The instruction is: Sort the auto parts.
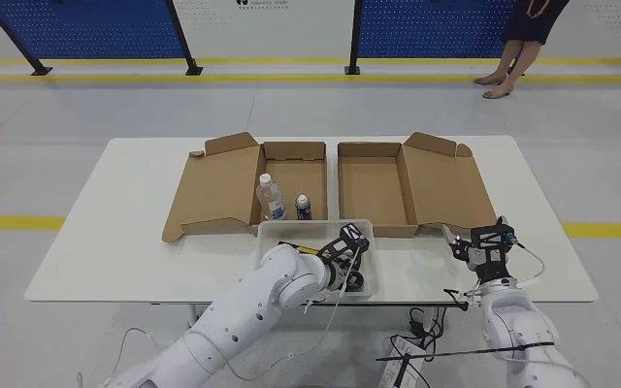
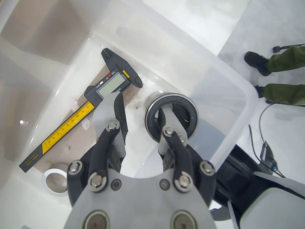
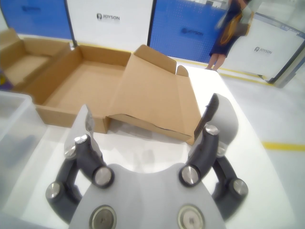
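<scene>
My left gripper (image 2: 140, 104) stands half open in the near bin (image 2: 233, 82), one finger inside the bearing (image 2: 149, 120) — unclamped. Caliper (image 2: 71, 120) and ring (image 2: 53, 182) unsorted beside it; bottle (image 1: 271, 197) and can (image 1: 303, 206) boxed — early stage. Right gripper (image 3: 150, 107) wide, near right

The caliper (image 2: 69, 122) is black, its yellow scale ruled in black (display pale grey-green). The bearing (image 2: 194, 114) is black, rimmed in silver. The bin (image 2: 178, 55) is translucent white; the cardboard box (image 1: 374, 194) at its 1 o'clock, plain brown.
</scene>
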You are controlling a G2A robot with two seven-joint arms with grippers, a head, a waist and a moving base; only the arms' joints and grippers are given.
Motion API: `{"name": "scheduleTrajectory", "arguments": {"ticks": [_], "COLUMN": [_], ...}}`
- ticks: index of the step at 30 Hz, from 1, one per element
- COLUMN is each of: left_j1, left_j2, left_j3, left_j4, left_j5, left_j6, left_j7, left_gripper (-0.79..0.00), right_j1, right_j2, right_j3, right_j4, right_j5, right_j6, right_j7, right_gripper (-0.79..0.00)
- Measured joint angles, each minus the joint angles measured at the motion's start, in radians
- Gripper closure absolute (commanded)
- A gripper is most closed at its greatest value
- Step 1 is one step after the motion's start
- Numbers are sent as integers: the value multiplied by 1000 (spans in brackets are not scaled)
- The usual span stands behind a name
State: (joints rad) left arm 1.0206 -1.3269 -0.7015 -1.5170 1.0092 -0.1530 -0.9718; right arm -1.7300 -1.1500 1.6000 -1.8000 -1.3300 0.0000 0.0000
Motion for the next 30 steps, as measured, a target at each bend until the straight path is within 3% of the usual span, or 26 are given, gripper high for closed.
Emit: {"name": "scheduleTrajectory", "arguments": {"ticks": [2, 10, 30], "left_j1": [0, 10, 43], "left_j2": [-1, 1, 16], "left_j3": [-1, -13, -87], "left_j4": [0, -12, -161], "left_j5": [0, 12, 31], "left_j6": [0, 4, 16], "left_j7": [0, 2, -29], "left_gripper": [-142, -3, 0], "right_j1": [0, 0, 0], "right_j2": [0, 0, 0], "right_j3": [0, 0, 0], "right_j4": [0, 0, 0], "right_j5": [0, 0, 0], "right_j6": [0, 0, 0], "right_j7": [0, 0, 0], "right_gripper": [-785, -785, -785]}}
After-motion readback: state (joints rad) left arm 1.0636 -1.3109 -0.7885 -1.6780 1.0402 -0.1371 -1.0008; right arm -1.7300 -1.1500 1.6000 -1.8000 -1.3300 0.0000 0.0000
